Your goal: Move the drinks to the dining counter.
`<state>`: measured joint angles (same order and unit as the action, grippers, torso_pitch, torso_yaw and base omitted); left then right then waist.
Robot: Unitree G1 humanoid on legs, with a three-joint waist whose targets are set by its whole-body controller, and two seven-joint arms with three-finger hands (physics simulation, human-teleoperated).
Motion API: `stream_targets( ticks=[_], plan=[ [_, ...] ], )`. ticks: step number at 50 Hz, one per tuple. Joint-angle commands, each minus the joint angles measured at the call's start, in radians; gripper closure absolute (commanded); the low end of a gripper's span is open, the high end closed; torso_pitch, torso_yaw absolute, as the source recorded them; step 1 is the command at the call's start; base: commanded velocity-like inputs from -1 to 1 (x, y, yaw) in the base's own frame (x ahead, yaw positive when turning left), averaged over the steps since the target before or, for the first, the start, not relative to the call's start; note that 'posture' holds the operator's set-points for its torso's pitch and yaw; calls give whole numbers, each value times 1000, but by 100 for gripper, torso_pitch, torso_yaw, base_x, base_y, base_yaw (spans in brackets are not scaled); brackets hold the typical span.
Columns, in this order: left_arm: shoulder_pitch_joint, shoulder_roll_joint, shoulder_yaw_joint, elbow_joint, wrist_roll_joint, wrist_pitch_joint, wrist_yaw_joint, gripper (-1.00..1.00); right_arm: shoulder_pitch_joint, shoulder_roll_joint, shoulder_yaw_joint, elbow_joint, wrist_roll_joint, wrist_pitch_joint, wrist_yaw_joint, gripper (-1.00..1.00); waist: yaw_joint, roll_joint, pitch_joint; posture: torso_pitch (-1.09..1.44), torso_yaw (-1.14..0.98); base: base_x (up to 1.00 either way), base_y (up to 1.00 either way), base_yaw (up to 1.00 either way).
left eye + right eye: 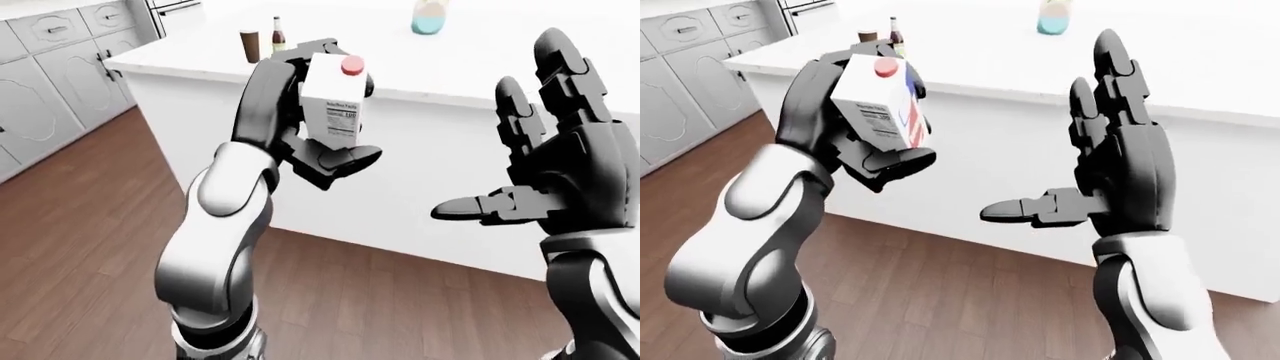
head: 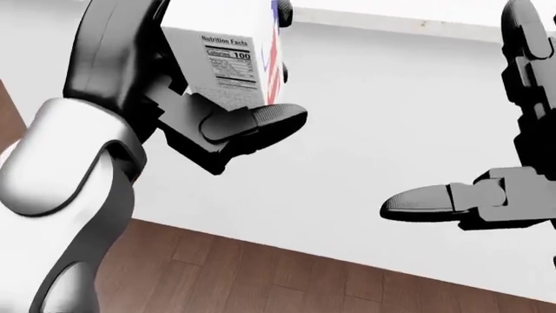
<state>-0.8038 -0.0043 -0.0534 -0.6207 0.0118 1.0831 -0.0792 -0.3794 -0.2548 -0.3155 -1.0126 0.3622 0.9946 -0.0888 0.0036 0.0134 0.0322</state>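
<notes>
A white carton (image 1: 335,106) with a red cap and a nutrition label is upright in my left hand (image 1: 322,133), whose dark fingers close round it from behind and below. In the left-eye view it hangs at chest height beside the white counter (image 1: 480,56), with its cap seen against the countertop. The head view shows the carton (image 2: 233,68) close up at top left, its cap cut off. My right hand (image 1: 1095,176) is open at the right, fingers spread upward and thumb pointing left, holding nothing. A brown cup (image 1: 249,46) and a dark bottle (image 1: 278,34) stand on the counter's left end.
A jar with a pale blue base (image 1: 429,16) stands on the counter at the view's top. Grey cabinets (image 1: 45,82) line the left wall. Wooden floor (image 1: 90,225) runs between the cabinets and the counter's white side panel (image 1: 420,195).
</notes>
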Motion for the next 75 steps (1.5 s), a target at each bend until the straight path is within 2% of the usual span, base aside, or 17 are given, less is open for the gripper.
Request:
stream_targets(
  ticks=[1,3,11,15,18,27,30,31,32,39,43,45,50,52,60,70,75],
  plan=[
    [-25,4,15,-16,5,-15,7,100,-20,-9,-1,-18,10,-10,-3,-100,8,6,-14,0,0,83,0,0],
    [-26,6,18,-16,3,-15,7,100,-21,-11,3,-15,10,-14,-5,-100,7,20,44,0,0,83,0,0],
    [-40,9,20,-19,-3,-2,14,100,-27,-15,0,-17,21,-11,-11,-100,42,-2,-1,0,0,82,0,0],
    [-42,8,19,-17,-6,-4,16,100,-28,-17,0,-18,25,-10,-14,-100,29,-92,-31,0,0,82,0,0],
    [-42,8,18,-19,-8,-4,18,100,-26,-17,2,-17,26,-14,-15,-100,19,-90,20,0,0,82,0,0],
    [-46,12,17,-27,-11,6,20,100,-28,-17,-5,-26,37,-1,-26,-100,-15,-59,-15,0,0,82,0,0],
    [-44,12,16,-33,-11,10,20,100,-31,-17,-10,-28,46,9,-35,-100,3,41,-39,0,0,58,0,0],
    [-45,14,18,-34,-11,12,19,100,-33,-19,-11,-27,47,10,-36,-100,4,-4,0,0,0,36,0,0],
    [-47,13,19,-37,-11,17,19,100,-37,-21,-13,-29,51,15,-39,-100,0,26,22,0,0,30,0,0],
    [-48,15,19,-44,-14,25,20,100,-40,-30,-5,-28,52,13,-47,-100,13,-8,-6,0,0,26,0,0],
    [-51,16,18,-47,-14,29,20,100,-47,-34,-10,-34,63,25,-53,-100,8,-98,-31,0,0,26,0,0],
    [-51,14,15,-51,-14,31,22,100,-43,-30,-13,-35,68,21,-56,-100,-11,-90,33,0,0,18,0,0],
    [-43,11,10,-55,-10,27,19,100,-32,-40,-5,-34,66,7,-62,-100,-2,-84,20,0,0,-3,0,0],
    [-45,12,11,-58,-8,32,17,100,-32,-45,-4,-35,62,9,-63,-100,16,-65,-23,0,0,-49,2,0],
    [-51,11,10,-57,-4,37,14,100,-37,-62,-14,-35,88,8,-75,-100,46,41,-19,0,0,-80,15,0],
    [-34,-8,-20,-68,12,40,3,100,-42,-79,-18,-35,119,11,-97,-100,41,-116,-9,0,0,-13,3,0],
    [-10,-23,-30,-85,18,46,-6,100,-41,-75,-24,-35,112,13,-85,-100,23,-61,-3,0,0,0,0,0]
  ],
)
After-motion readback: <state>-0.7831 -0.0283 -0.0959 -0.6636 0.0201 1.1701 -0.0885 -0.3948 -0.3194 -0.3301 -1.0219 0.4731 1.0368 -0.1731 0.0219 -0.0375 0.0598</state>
